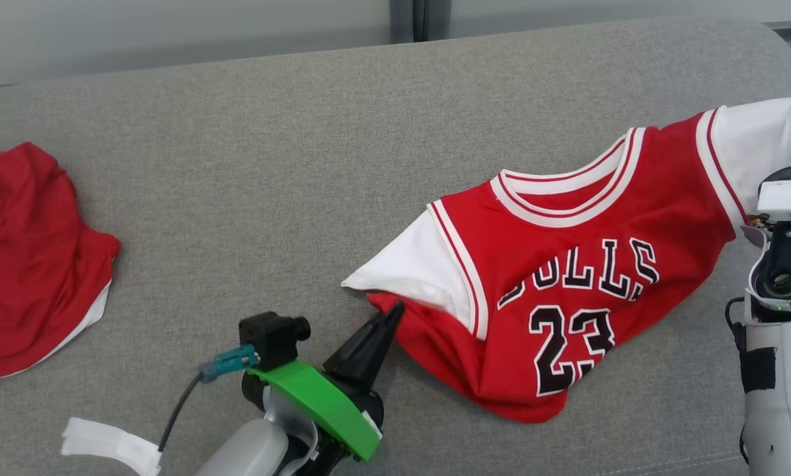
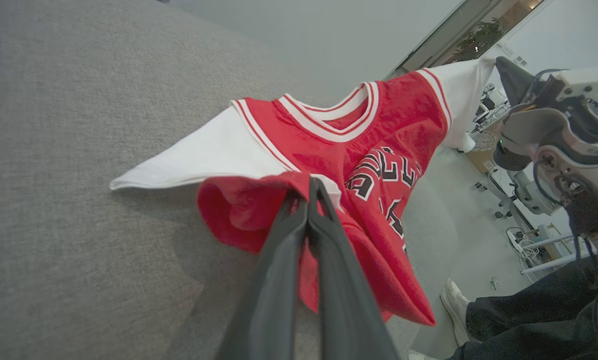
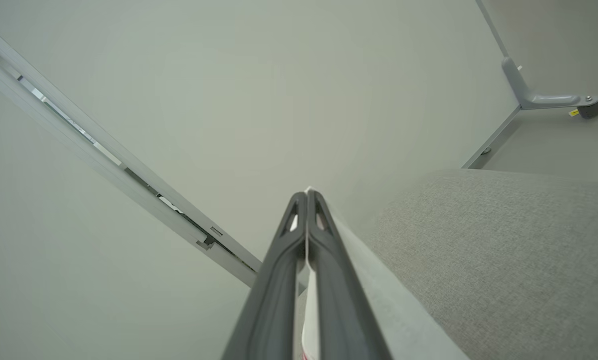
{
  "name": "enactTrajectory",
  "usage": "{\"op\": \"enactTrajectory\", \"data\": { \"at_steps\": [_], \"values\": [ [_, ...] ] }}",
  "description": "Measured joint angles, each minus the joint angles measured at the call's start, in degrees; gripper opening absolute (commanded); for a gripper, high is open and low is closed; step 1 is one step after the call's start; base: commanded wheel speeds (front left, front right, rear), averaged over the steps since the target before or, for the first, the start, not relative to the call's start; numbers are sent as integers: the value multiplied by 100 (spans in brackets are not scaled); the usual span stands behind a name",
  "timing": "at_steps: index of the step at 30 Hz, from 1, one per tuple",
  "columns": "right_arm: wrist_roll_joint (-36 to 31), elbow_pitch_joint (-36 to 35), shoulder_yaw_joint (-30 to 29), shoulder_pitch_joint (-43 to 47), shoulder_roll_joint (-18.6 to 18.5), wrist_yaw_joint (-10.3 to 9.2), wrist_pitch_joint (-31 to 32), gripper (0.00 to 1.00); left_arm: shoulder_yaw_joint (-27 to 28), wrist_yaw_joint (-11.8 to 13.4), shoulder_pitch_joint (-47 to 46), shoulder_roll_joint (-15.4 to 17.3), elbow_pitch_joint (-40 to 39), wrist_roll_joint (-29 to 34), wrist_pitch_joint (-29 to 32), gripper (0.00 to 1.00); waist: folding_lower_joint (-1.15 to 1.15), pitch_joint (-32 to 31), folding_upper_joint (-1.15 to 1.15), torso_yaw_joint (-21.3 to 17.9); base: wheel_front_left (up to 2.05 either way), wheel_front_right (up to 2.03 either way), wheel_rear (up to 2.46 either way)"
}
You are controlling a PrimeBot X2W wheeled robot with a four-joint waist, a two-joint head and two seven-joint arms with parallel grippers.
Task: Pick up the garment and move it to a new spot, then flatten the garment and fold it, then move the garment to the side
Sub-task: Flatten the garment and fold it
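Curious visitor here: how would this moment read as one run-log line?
phase: grasping garment | left gripper: shut on red-and-white Bulls jersey, lower red edge | right gripper: shut on white sleeve | surface: grey fabric cushion

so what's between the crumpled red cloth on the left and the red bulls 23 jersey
Just bare grey woven couch fabric, per the head view.

Red jersey (image 1: 554, 264) (white sleeves), grey couch (image 1: 269, 165)

Red cloth (image 1: 32, 264) partly off-frame left
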Motion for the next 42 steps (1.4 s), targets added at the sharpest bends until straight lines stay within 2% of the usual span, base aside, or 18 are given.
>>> {"op": "enactTrajectory", "data": {
  "at_steps": [2, 6, 10, 16, 17, 19, 22, 26, 28, 30, 35, 37, 42],
  "values": [
    [278, -188, -14, -1, -2, 40, 0, 0, 176, 0, 0, 40, -539, -361, -79, 0, 0, -41, 0, 16, 0, 0, 0],
    [907, -582, -105, -1, 0, 86, 0, 0, 166, -5, -3, 277, -1846, -853, -147, 0, 0, -144, 0, 69, 0, 0, 0],
    [1681, -1070, -281, 6, 1, 86, 0, 0, 252, -7, 24, 738, -2926, -1138, -146, 0, 0, -280, 0, 129, 0, 0, 0],
    [2764, -2052, -603, 197, 3, 68, 2, 0, 987, 26, 567, 1332, -3927, -1345, -183, 0, 0, -469, 0, 230, 0, 0, 0],
    [3060, -2434, -682, 253, 7, -15, 27, 0, 1236, 243, 758, 1526, -4214, -1434, -136, 0, 0, -507, 0, 266, 0, 0, 0],
    [3439, -2795, -717, 253, -2, -66, 91, 0, 1446, 448, 942, 1679, -4453, -1559, -46, 0, 0, -507, 0, 289, 0, 0, 0],
    [3832, -3107, -521, 269, -3, -135, 294, 0, 1660, 744, 1234, 1745, -4614, -2091, 169, 0, 0, -447, 0, 287, 0, 0, 0],
    [3894, -2976, 9, 493, -3, -225, 491, 0, 1848, 1158, 1443, 1759, -4348, -3070, 627, 0, 0, -277, 0, 264, 0, 0, 0],
    [3864, -2643, 369, 592, -5, -225, 511, 0, 1946, 1400, 1423, 1760, -3923, -3643, 970, 0, 0, -156, 0, 254, 0, 0, 0],
    [3836, -2218, 743, 587, 0, -223, 498, 0, 1983, 1501, 1334, 1836, -3342, -3963, 1356, 0, 0, -24, 0, 242, 0, 0, 0],
    [3542, -985, 1247, 333, -11, -222, 163, 0, 2058, 1537, 504, 2423, -2035, -3802, 2061, 0, 0, 335, 0, 191, 0, 0, 0],
    [3531, -705, 1367, 46, -10, -222, -8, 0, 2053, 1517, 193, 2602, -1669, -3510, 2241, 0, 0, 484, 0, 160, 0, 0, 0],
    [3674, -289, 1339, -581, -32, -222, -253, 0, 2239, 1464, -392, 2635, -556, -3118, 2352, 0, 0, 872, 0, 77, 0, 0, 0]
  ]
}}
